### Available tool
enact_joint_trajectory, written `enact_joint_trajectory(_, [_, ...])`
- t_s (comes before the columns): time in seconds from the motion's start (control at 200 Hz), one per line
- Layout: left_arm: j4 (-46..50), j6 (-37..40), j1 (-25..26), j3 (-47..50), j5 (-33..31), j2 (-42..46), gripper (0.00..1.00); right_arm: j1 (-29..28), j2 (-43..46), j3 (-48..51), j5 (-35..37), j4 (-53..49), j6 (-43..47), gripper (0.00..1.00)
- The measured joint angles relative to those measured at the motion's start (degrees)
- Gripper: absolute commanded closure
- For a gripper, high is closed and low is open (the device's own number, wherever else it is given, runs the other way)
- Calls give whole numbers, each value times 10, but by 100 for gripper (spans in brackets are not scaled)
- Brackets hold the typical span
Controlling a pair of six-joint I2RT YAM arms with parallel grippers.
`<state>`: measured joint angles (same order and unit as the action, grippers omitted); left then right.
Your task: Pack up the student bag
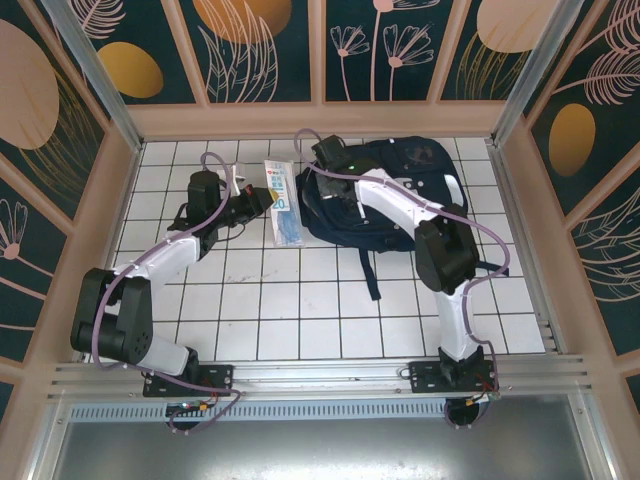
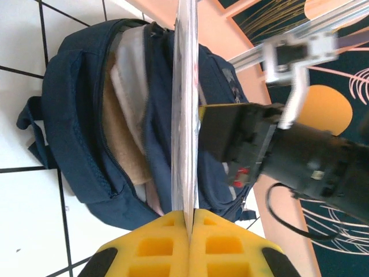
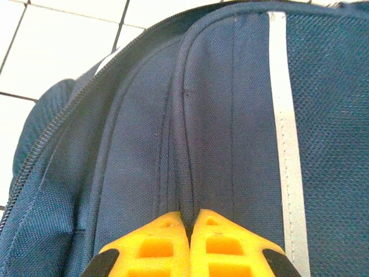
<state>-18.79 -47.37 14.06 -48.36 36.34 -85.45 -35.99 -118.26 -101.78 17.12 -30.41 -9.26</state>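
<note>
Tiles of the white worktop (image 1: 300,300) carry the student bag (image 1: 420,180) toward the far right, its main compartment unzipped and gaping. The right jaws are pressed fully together, pinching a ridge of the bag's navy fabric. The left jaws are clamped on a thin flat packet (image 2: 185,115), held edge-on just beside the bag's open mouth.

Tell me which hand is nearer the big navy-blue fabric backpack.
Right. The right hand pinches a fold of the navy-blue fabric backpack; the left hand sits short of it, holding a thin flat plastic packet toward its open top.
</note>
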Motion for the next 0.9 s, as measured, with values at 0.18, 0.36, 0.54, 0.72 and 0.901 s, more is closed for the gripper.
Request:
enact_joint_trajectory(0.18, [-27,-30,36,-28,-10,-59,100,24,66,0,11,-6,3,100])
enact_joint_trajectory(0.36, [-76,-76,73,-68,-30,-127,100,61,129,6,6,-10,3,100])
enact_joint_trajectory(0.54, [-111,-115,114,-148,-54,-221,100,79,167,14,-3,-12,3,100])
enact_joint_trajectory(0.72, [-118,-142,144,-232,-74,-313,99,79,167,22,-16,-12,-1,100])
enact_joint_trajectory(0.901, [-99,-144,166,-307,-85,-375,96,79,167,27,-23,-11,-3,100])
